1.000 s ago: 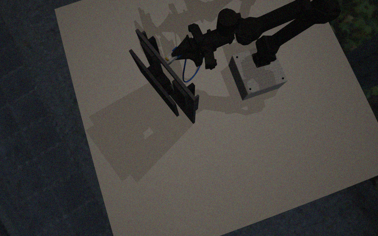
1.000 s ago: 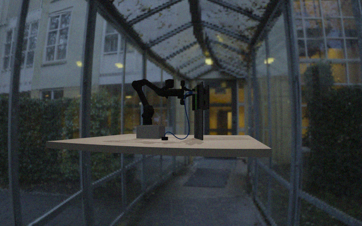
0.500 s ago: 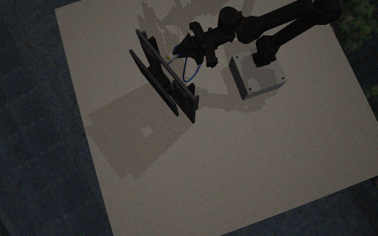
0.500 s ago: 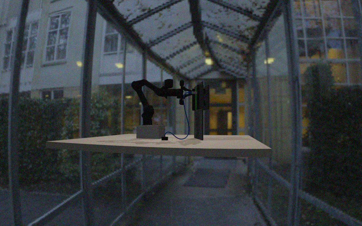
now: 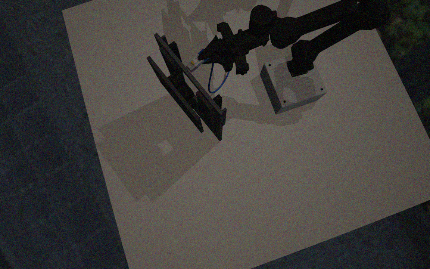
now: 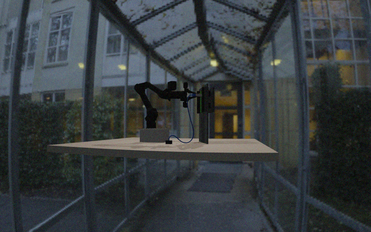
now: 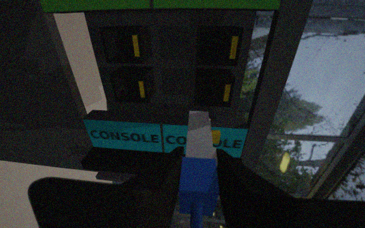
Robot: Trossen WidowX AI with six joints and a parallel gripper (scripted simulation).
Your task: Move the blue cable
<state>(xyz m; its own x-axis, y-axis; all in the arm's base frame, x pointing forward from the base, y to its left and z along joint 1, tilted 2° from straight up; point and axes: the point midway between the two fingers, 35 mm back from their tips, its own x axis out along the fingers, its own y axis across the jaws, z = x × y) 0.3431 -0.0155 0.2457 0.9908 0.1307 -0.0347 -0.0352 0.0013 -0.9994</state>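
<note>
a blue cable [image 6: 193,127] – curving down – meets a small black block [image 6: 168,142].

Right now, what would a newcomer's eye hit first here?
Probably the plug, bright blue at the back with a pale front, held between the dark fingers low in the wrist view. Next, the cyan CONSOLE labels just behind it, under four dark ports with yellow strips. From outside, the blue cable looping down to the table.
</note>
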